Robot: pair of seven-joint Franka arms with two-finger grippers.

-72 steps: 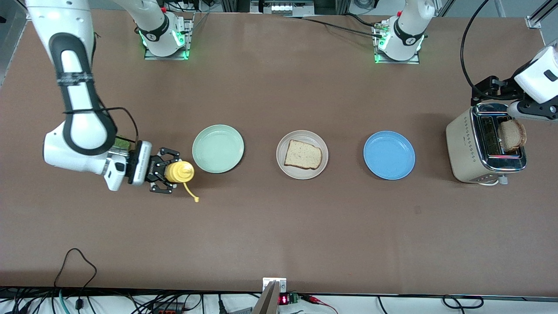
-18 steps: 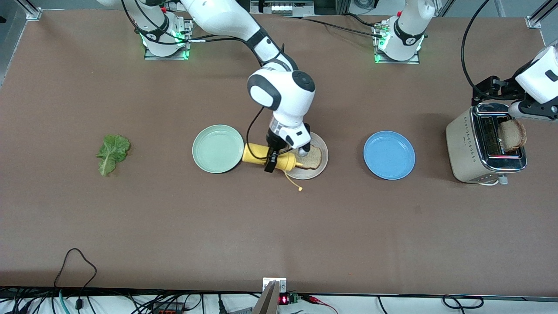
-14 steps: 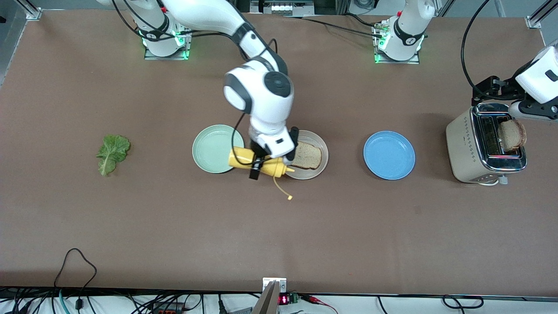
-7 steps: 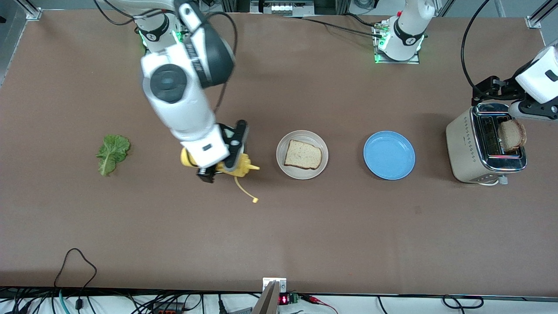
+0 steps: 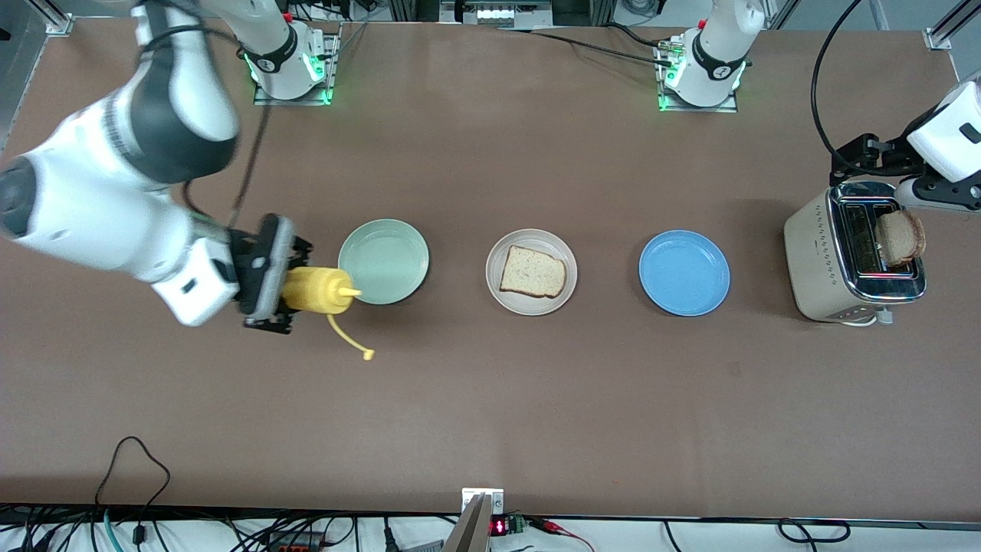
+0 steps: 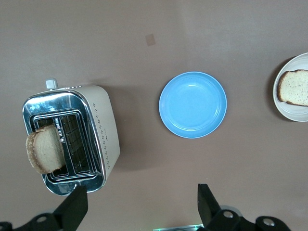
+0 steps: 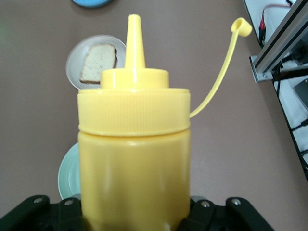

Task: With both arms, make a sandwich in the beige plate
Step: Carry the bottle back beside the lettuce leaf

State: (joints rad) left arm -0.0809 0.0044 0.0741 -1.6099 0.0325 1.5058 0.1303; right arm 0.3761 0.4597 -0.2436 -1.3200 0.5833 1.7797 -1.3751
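Beige plate (image 5: 531, 272) sits mid-table between the green plate (image 5: 383, 261) and the blue plate (image 5: 684, 273), the three in one row. One slice of bread (image 5: 533, 272) lies flat on it; nothing on top of the slice.

Right gripper (image 5: 285, 284) is over the table just beside the green plate, toward the right arm's end. Its fingers are clamped on a yellow squeeze bottle (image 5: 316, 290), held tipped over with the nozzle toward the green plate. Bottle cap (image 5: 369, 354) is off the nozzle and dangles on its strap. Right wrist view shows the bottle (image 7: 133, 151) filling the space between the fingers.

Left gripper (image 6: 139, 204) hangs over the toaster (image 5: 852, 255) at the left arm's end of the table, jaws spread wide, holding nothing. A second slice (image 5: 900, 238) stands up out of one toaster slot.
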